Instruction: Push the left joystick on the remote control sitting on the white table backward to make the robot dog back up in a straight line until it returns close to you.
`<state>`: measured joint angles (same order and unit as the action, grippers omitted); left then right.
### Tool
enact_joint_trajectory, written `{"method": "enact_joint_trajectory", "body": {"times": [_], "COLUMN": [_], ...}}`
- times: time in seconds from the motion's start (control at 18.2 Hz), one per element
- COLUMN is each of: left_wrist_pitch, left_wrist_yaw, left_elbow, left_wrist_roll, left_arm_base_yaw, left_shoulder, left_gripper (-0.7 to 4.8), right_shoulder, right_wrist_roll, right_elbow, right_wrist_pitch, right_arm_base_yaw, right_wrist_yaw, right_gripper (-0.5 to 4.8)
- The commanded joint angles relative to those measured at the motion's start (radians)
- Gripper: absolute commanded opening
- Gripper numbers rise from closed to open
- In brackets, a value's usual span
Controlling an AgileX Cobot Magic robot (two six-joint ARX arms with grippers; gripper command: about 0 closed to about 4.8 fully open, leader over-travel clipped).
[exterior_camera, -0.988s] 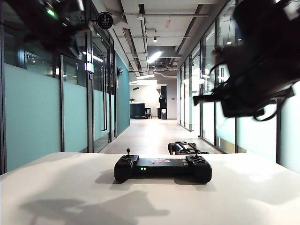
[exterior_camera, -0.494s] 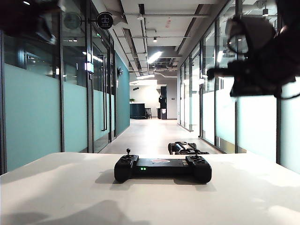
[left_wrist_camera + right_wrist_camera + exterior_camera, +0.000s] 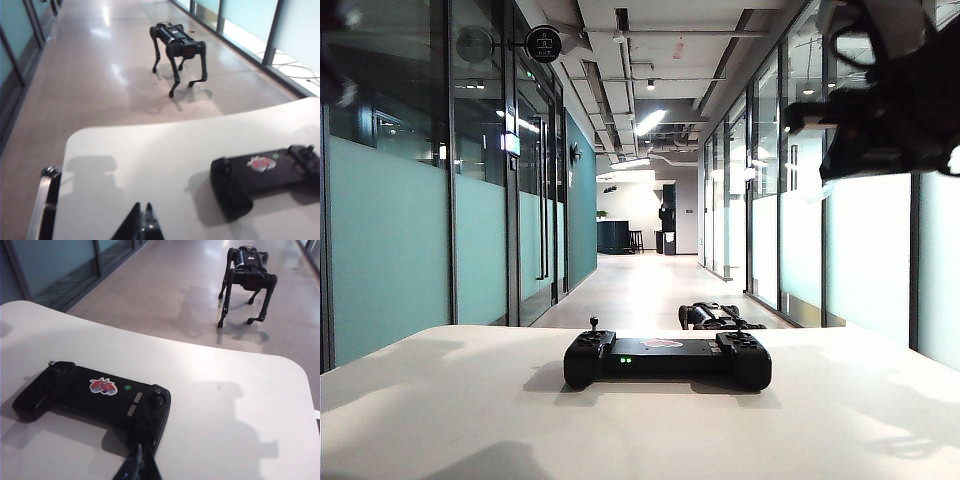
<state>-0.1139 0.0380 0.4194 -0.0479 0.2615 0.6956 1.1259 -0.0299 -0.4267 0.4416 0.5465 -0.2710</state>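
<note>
I'm judging the backing-up step done: the robot dog [image 3: 178, 48] is standing on the floor just past the tabletop [image 3: 440, 400]. The remote control [image 3: 667, 360] is sitting mid-tabletop, the left joystick [image 3: 593, 325] at its 10 o'clock, untouched. The left hand [image 3: 142, 225] and right hand [image 3: 137, 465] are both hovering above with tips pressed together, holding nothing. Next I'm expecting only retreat. The wrist views are showing the dog whole; the exterior view is hiding most of it

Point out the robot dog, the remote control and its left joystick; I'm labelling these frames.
robot dog [image 3: 177, 47]: left wrist view, on its black body.
remote control [image 3: 667, 358]: exterior view, on its flat middle panel.
left joystick [image 3: 593, 324]: exterior view, on its knob.
</note>
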Motion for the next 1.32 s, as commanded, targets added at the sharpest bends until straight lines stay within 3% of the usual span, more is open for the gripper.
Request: {"method": "enact_joint_trajectory", "body": {"times": [0.05, 0.38, 0.82, 1.32], "left_wrist_pitch": [-0.007, 0.106, 0.166, 0.166], "left_wrist_yaw": [0.015, 0.026, 0.026, 0.026], "left_elbow": [-0.1, -0.238, -0.238, -0.238], "left_wrist_roll": [0.003, 0.033, 0.041, 0.041], "left_arm_base_yaw": [0.0, 0.0, -0.001, -0.001], "left_shoulder": [-0.124, -0.315, -0.319, -0.319], "left_gripper": [-0.06, -0.05, -0.05, -0.05], "right_shoulder": [-0.048, -0.195, -0.392, -0.58], "right_wrist_roll": [0.005, 0.005, 0.009, 0.013], "right_elbow": [0.01, 0.081, 0.108, 0.195], "right_wrist_pitch": [-0.009, -0.072, -0.266, -0.349], "right_arm_base_yaw": [0.002, 0.002, 0.002, -0.001], "right_wrist_yaw": [0.005, 0.014, 0.069, 0.094], "right_gripper": [-0.06, -0.06, -0.06, -0.06]}}
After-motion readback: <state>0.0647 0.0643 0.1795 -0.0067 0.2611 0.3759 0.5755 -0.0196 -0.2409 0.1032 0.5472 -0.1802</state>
